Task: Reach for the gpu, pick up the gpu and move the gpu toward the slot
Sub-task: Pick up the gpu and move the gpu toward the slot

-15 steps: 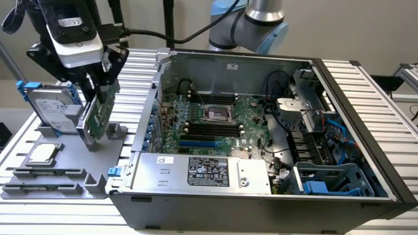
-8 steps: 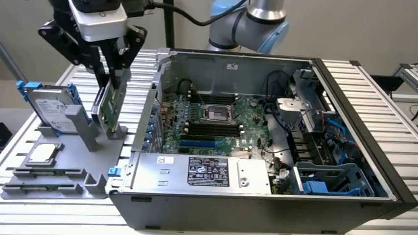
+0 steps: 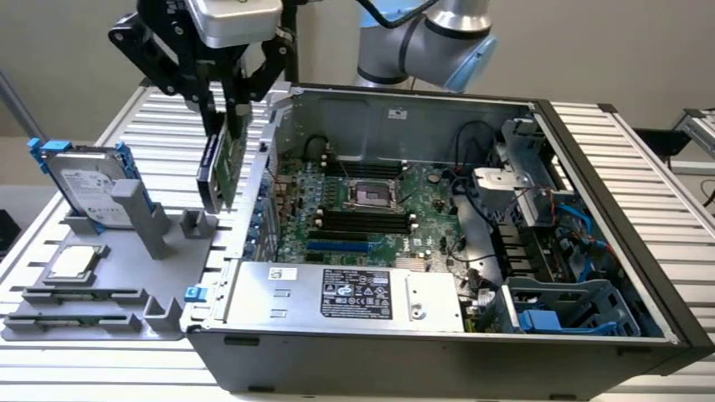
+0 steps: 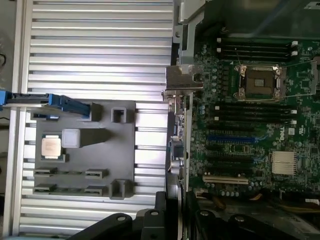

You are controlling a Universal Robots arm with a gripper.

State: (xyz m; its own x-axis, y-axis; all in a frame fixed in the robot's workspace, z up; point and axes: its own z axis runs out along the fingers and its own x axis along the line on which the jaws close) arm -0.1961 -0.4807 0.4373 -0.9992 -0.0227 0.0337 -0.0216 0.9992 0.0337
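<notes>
Tool (image 3: 229, 100) clamped on thin flat green gpu (image 3: 223, 163), card hanging vertical beside open metal computer case (image 3: 447, 352).

Exterior view high, angled down at open computer case (image 3: 447, 226), wrist view straight down, both sharing motherboard (image 3: 369, 209)

Little wording can be read beyond the Dell logo on the motherboard in the wrist view. The black label (image 3: 355, 294) on the power supply (image 3: 335, 293), lower centre of the exterior view, carries tiny white print and symbols, too small to make out.
</notes>
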